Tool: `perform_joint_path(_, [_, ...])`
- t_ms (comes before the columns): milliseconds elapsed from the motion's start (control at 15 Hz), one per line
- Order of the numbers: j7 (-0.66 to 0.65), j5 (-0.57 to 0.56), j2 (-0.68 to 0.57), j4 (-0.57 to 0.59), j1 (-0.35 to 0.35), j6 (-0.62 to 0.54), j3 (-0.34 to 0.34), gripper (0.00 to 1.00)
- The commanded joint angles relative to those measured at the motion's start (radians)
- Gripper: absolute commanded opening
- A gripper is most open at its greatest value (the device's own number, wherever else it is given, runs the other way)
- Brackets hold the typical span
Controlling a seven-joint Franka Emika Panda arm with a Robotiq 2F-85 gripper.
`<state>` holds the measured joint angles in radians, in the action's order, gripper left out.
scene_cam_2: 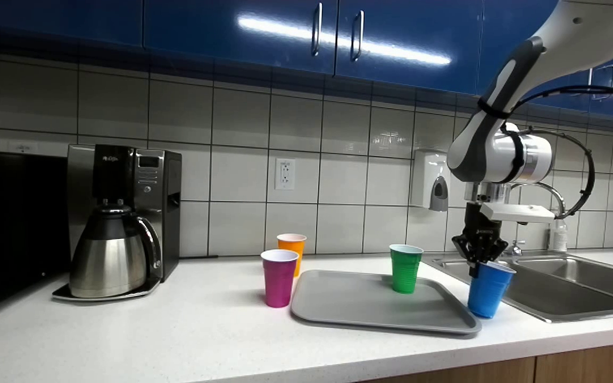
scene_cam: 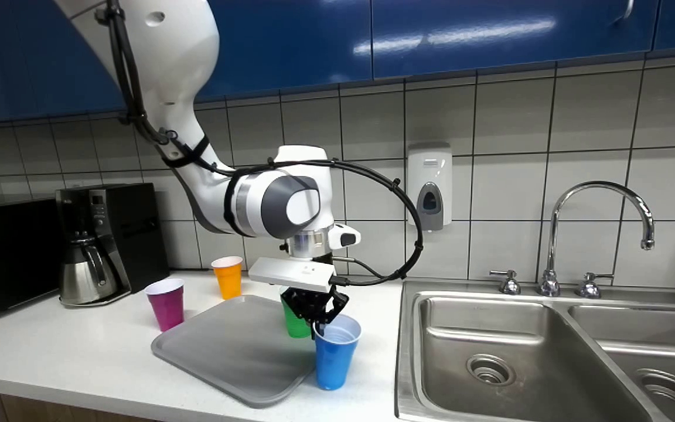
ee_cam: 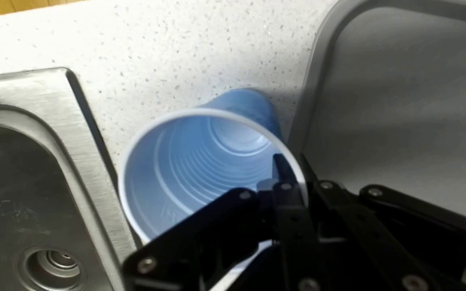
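Observation:
My gripper [ee_cam: 291, 163] is shut on the near-side wall of a blue cup [ee_cam: 200, 153], one finger inside the rim and the other outside, on the tray side. In both exterior views the gripper [scene_cam: 318, 333] points down at the cup's rim. The blue cup [scene_cam_2: 488, 292] stands between the tray and the sink, its mouth up; it looks slightly tilted, and whether its base touches the counter is hard to tell. On the grey tray [scene_cam_2: 349, 300] stands a green cup [scene_cam_2: 405, 271], partly hidden behind the gripper in an exterior view.
Beyond the tray's far end are a magenta cup [scene_cam: 166, 305] and an orange cup [scene_cam: 228, 277]. A coffee maker [scene_cam_2: 120, 229] stands farther along the counter. The steel sink [scene_cam: 411, 351] with its faucet [scene_cam: 553, 234] borders the blue cup's other side. A soap dispenser [scene_cam: 429, 187] hangs on the wall.

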<state>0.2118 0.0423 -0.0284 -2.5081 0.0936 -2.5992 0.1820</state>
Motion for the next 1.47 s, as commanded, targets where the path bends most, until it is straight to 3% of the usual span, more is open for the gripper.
perform_joint_path(0, [0.003,-0.009,-0.001,0.018,0.023,0.004,-0.013,0.0])
perform_joint_path(1400, [-0.011,-0.006,0.156,-0.035,-0.034,0.053,-0.079,0.01])
